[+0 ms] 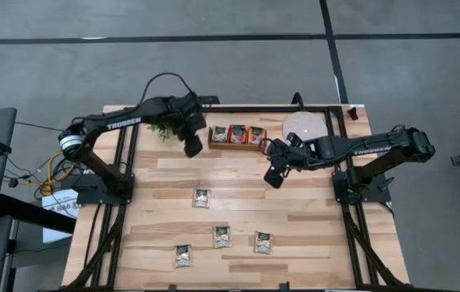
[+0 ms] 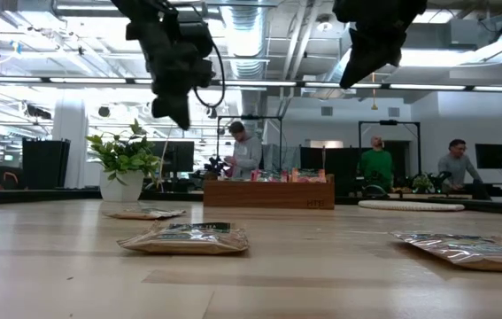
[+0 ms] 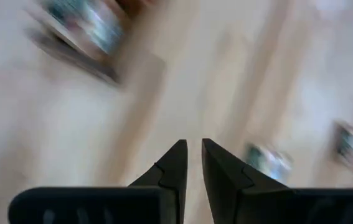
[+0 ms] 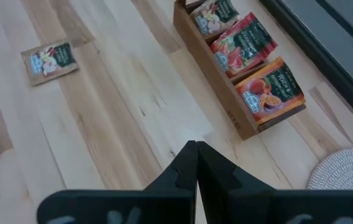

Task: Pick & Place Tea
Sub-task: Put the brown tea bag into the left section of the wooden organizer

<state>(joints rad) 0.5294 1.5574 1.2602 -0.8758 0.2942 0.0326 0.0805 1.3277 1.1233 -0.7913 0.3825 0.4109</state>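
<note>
Several tea sachets lie flat on the wooden table: one (image 1: 202, 197) near the middle, and three toward the near edge (image 1: 222, 236) (image 1: 263, 242) (image 1: 182, 255). Three more, pale (image 4: 216, 14), red (image 4: 243, 40) and orange (image 4: 269, 90), lie in the brown wooden tray (image 1: 236, 135) at the far side. My left gripper (image 1: 191, 148) (image 3: 193, 146) hangs above the table just left of the tray, with a narrow gap and nothing between its fingers. My right gripper (image 1: 273, 178) (image 4: 195, 146) hangs right of the tray, shut and empty.
A round pale disc (image 1: 304, 126) lies at the far right beside the tray, and a potted plant (image 1: 162, 128) stands at the far left. Bare wood lies between the tray and the loose sachets. People stand in the room behind the table (image 2: 376, 164).
</note>
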